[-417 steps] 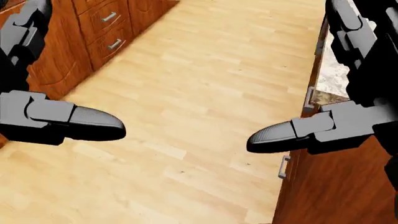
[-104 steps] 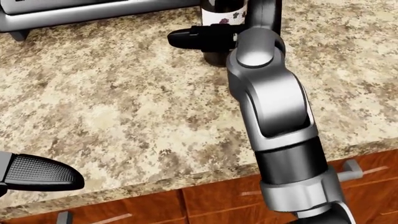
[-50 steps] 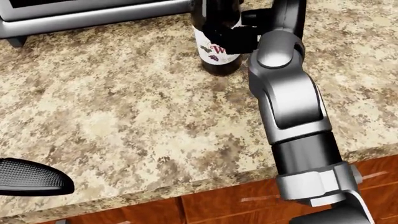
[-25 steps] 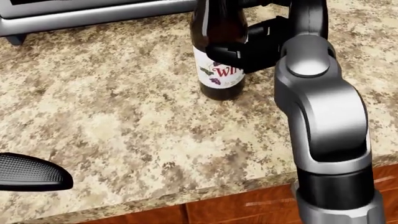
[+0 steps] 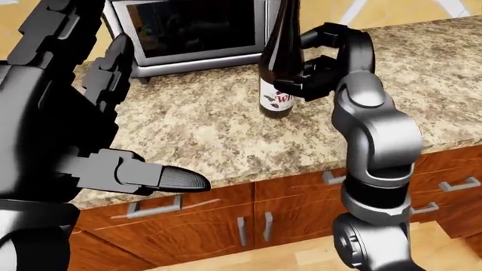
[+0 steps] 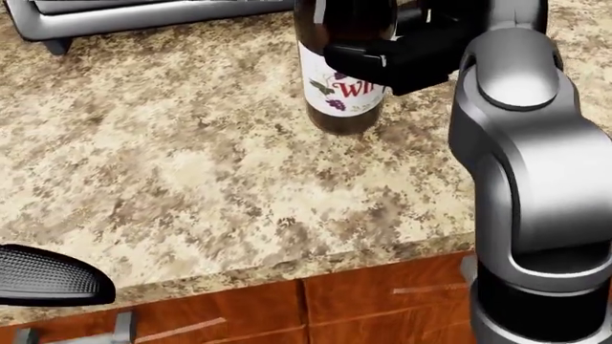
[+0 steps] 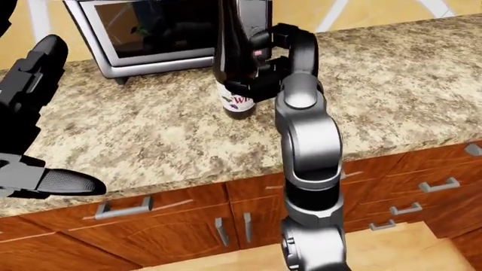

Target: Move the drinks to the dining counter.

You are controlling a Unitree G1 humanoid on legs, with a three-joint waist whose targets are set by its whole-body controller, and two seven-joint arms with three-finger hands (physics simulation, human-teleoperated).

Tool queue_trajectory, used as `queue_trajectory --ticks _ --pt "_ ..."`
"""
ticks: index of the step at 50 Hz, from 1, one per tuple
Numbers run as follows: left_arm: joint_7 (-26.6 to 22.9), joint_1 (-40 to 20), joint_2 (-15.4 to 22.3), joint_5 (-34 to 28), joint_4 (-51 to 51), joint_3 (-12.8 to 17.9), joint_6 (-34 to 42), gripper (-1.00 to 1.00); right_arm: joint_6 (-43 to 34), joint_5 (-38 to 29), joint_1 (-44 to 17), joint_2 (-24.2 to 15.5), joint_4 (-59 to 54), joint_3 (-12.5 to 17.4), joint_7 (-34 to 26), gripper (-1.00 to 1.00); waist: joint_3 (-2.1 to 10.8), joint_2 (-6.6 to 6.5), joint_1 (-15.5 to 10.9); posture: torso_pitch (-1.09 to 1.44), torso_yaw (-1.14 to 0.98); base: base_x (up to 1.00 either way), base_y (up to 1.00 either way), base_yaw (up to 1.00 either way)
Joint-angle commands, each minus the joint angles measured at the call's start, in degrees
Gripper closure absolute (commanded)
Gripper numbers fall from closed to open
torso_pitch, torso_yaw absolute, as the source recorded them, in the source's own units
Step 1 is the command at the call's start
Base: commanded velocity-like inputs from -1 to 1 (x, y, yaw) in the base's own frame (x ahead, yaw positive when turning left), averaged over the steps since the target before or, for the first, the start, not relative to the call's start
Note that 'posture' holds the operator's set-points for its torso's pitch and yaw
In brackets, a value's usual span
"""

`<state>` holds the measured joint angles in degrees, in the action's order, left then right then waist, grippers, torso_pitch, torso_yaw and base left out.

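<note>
Centrally in the left-eye view, a dark bottle (image 5: 280, 73) is seen upright on the counter (image 5: 226, 130), with its neck cut off by the top edge. The right hand (image 5: 312, 70) is wrapped round the bottle from 3 o'clock, its fingers (image 5: 290, 86) crossing the glass just above the label; how far they reach round the hidden side cannot be made out. At 11 o'clock from the bottle a microwave (image 5: 188, 34) is seen, cropped at the top, and whether it touches the bottle cannot be told. The left hand (image 5: 113, 164) fills the view's 9 o'clock side, with one finger (image 5: 169, 179) stretched out and the others spread apart, holding nothing. Drawers (image 5: 248, 217) are shown under the counter edge.

Next, in the head view only the bottle's lower body and label (image 6: 346, 97) are shown; its top is cut off. One finger is laid across the label's upper edge, and the rest of the right hand is partly hidden by the forearm (image 6: 531, 165) at 3 o'clock. Of the left hand only one fingertip (image 6: 48, 276) enters at 8 o'clock.

Lastly, in the right-eye view the clamp on the bottle is shown from a little farther to the right, and the label is half covered by the dark fingers, so its lettering is hard to read. The left hand is cropped at 9 o'clock.
</note>
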<state>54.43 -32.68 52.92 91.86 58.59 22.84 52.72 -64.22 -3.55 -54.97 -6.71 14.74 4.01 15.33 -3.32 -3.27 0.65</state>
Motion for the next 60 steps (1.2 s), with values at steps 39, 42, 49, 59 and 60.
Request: queue_trajectory --ticks 39,42,49,59,60 --pt "1.6 -2.3 0.5 -1.0 -0.7 0.1 -0.9 -1.00 -0.1 1.3 -5.4 0.8 8.4 -1.1 -1.2 1.00 0.54 -3.95 -2.0 0.00 0.00 -0.25 0.07 0.52" --pt "1.9 -2.5 0.7 -0.5 -0.7 0.3 -0.8 -1.00 -0.2 1.3 -5.3 1.0 8.5 -1.2 -1.1 1.00 1.27 -2.20 -2.9 0.00 0.00 0.00 0.00 1.00" --pt "2.3 -2.8 0.9 -0.1 -0.6 0.1 -0.8 -1.00 0.1 1.1 -5.3 1.1 8.2 -1.3 -1.2 1.00 -0.32 1.28 -2.1 0.00 0.00 0.00 0.00 1.00" --pt "2.2 -2.9 1.4 0.3 -0.8 0.4 -1.1 -1.00 -0.2 0.9 -5.6 1.1 8.4 -1.3 -1.2 1.00 0.74 3.90 -2.4 0.00 0.00 0.00 0.00 1.00" --pt "2.0 -2.7 1.2 0.0 -0.7 0.4 -1.0 -1.00 -0.2 0.9 -5.6 1.1 8.5 -1.2 -1.2 1.00 0.27 3.36 -2.4 0.00 0.00 0.00 0.00 1.00"
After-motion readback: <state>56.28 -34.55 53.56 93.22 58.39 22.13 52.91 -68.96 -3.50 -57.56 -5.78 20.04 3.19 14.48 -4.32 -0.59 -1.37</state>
